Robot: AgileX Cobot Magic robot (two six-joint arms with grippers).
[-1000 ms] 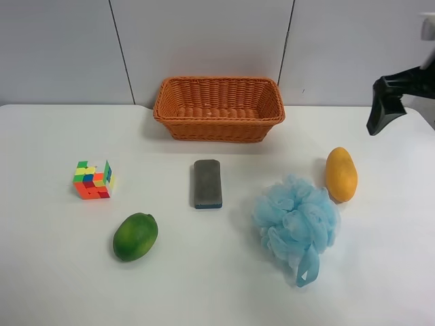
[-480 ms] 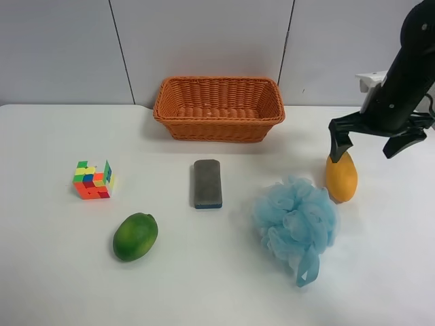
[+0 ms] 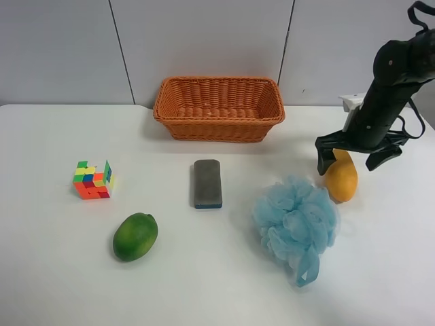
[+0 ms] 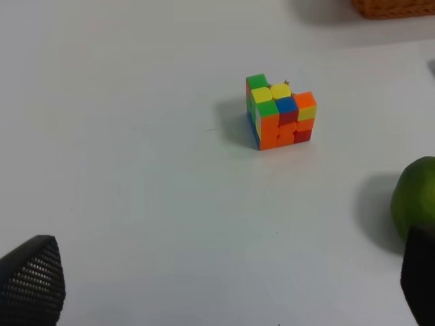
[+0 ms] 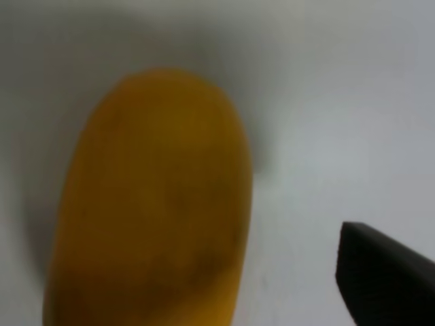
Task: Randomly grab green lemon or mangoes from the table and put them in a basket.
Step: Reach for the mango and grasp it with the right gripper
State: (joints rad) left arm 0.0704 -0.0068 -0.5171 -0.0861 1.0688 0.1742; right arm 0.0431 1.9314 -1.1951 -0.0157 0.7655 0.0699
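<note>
A yellow-orange mango (image 3: 342,180) lies on the white table (image 3: 204,285) at the right. The gripper (image 3: 346,164) of the arm at the exterior high view's right is open, its two fingers straddling the mango's far end. In the right wrist view the mango (image 5: 149,204) fills the left part and one dark fingertip (image 5: 387,278) stands beside it. A green lemon (image 3: 135,236) lies at the front left. The orange-brown wicker basket (image 3: 219,121) stands at the back middle, with nothing seen in it. The left gripper (image 4: 224,288) is open high above the table.
A colourful puzzle cube (image 3: 93,180) sits at the left and also shows in the left wrist view (image 4: 280,112). A grey eraser block (image 3: 207,183) lies in the middle. A blue bath pouf (image 3: 297,224) sits just in front of the mango, close to the right gripper.
The arm at the exterior high view's right swung in from the right edge and came down over the mango, its open fingers now on either side of it. Objects have not moved.
</note>
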